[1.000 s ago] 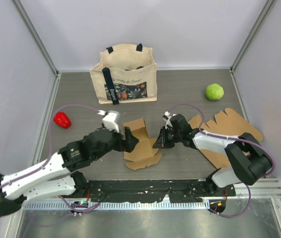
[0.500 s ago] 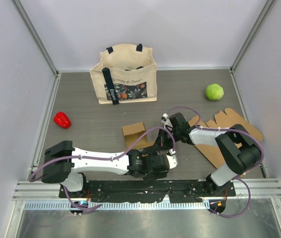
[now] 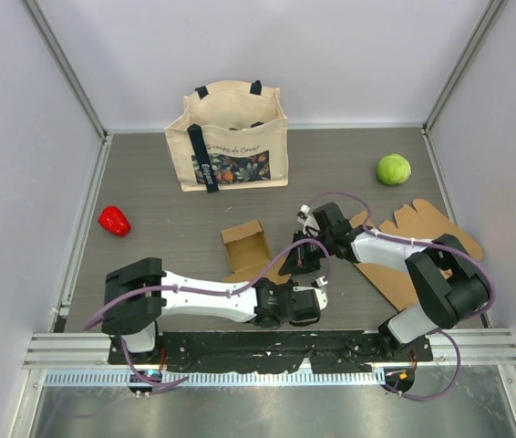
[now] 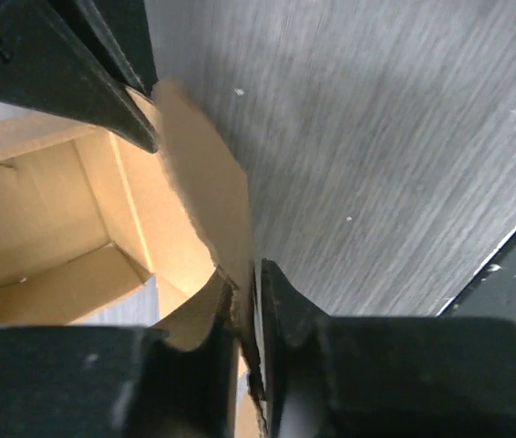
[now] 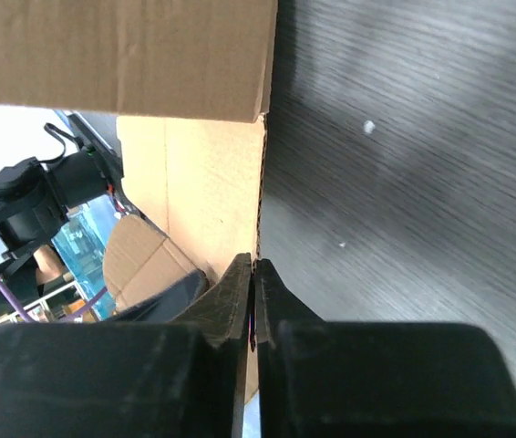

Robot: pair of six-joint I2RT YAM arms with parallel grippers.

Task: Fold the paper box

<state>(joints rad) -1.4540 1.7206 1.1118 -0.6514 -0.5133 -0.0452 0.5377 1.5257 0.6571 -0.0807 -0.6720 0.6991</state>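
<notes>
The paper box point(image 3: 245, 243) is a small brown cardboard carton, half folded and open on top, at mid-table. My right gripper point(image 3: 297, 258) holds its right side; in the right wrist view the jaws point(image 5: 253, 274) are pressed shut on the thin edge of a box wall point(image 5: 208, 182). My left arm reaches across the front, its gripper point(image 3: 298, 286) at the box's near right corner. In the left wrist view that gripper point(image 4: 256, 297) is shut on a ragged flap point(image 4: 205, 182), with the box's inside point(image 4: 53, 228) to the left.
A cream tote bag point(image 3: 229, 137) stands at the back. A green ball point(image 3: 393, 169) lies at the back right and a red object point(image 3: 114, 220) at the left. A flat cardboard sheet point(image 3: 427, 228) lies under my right arm. Grey walls enclose the table.
My left arm swung from the box's left side round to its near right corner, and its jaws closed on a flap. The box turned slightly. The right gripper kept its hold.
</notes>
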